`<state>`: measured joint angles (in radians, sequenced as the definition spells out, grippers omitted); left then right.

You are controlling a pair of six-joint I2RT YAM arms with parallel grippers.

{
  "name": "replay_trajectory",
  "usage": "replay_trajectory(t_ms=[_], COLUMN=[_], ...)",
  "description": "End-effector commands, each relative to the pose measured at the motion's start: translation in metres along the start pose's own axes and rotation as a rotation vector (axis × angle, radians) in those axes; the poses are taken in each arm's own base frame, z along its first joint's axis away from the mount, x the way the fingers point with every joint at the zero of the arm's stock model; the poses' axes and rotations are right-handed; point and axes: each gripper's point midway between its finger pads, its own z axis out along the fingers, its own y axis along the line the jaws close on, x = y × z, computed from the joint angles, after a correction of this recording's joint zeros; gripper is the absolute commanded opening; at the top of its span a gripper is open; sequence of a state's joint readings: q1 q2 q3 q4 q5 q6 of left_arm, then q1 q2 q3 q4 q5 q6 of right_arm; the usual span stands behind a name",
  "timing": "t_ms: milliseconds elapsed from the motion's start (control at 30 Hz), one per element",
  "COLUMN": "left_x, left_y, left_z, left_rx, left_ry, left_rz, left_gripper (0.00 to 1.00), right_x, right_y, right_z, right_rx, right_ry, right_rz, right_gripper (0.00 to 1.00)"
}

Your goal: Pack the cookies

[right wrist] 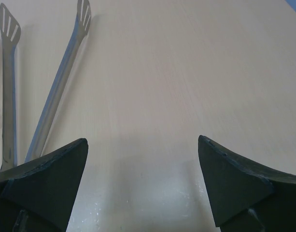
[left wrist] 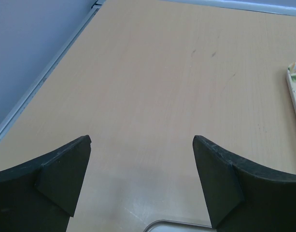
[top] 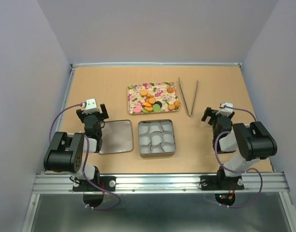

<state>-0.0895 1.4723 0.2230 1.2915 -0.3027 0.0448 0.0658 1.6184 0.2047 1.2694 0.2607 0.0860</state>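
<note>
**While the left pincer (top: 92, 115) and right pincer (right wrist: 143, 140) gape wide, the cookies (top: 150, 102) lie on one tray (top: 160, 89)**

Though the heap is too crowded for an exact count, the cookies are mostly orange, with green, pink and dark discs showing. All lie on the single floral tray, far on the desk (top: 234, 96). Nearer stands one tin (top: 139, 140) of white paper cups, with one lid (top: 115, 137) on its left. One pair of tongs (top: 188, 96) lies right of the tray. Neither of the two pincers holds anything.

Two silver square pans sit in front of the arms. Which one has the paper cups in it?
The right-hand pan, in line with the floral tray: white cups fill it. The left pan is flat, bare metal.
</note>
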Motion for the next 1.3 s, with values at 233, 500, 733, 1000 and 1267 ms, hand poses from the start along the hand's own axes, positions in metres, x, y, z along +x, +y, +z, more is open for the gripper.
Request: replay_trajectory(t_ms=[233,500,733,1000,1267], left_x=[-0.075,-0.075,-0.074,-0.075,-0.075], left_y=[0.000,0.000,0.000,0.000,0.000], left_z=[0.003,0.004,0.004,0.004,0.004], left_rx=[-0.002,-0.003,-0.003,0.004,0.005], left_ry=[-0.279,-0.279,-0.278,-0.279,-0.279], left_rz=[-0.092,-0.090,-0.089,-0.096,-0.095], left_gripper=[0.99,0.99,0.99,0.99,0.99], right_x=[-0.028,-0.070,-0.153,-0.071,-0.046], right_y=[0.003,0.001,0.086,0.134,0.142], right_z=[0.007,0.023,0.018,0.034,0.044], right_rx=[-0.005,0.090,-0.247,-0.308,-0.307], right_ry=[-0.102,-0.006,0.114,0.507,0.594], right_rz=[0.035,0.063,0.363,0.299,0.258], right_gripper=[1.00,1.00,1.00,1.00,1.00])
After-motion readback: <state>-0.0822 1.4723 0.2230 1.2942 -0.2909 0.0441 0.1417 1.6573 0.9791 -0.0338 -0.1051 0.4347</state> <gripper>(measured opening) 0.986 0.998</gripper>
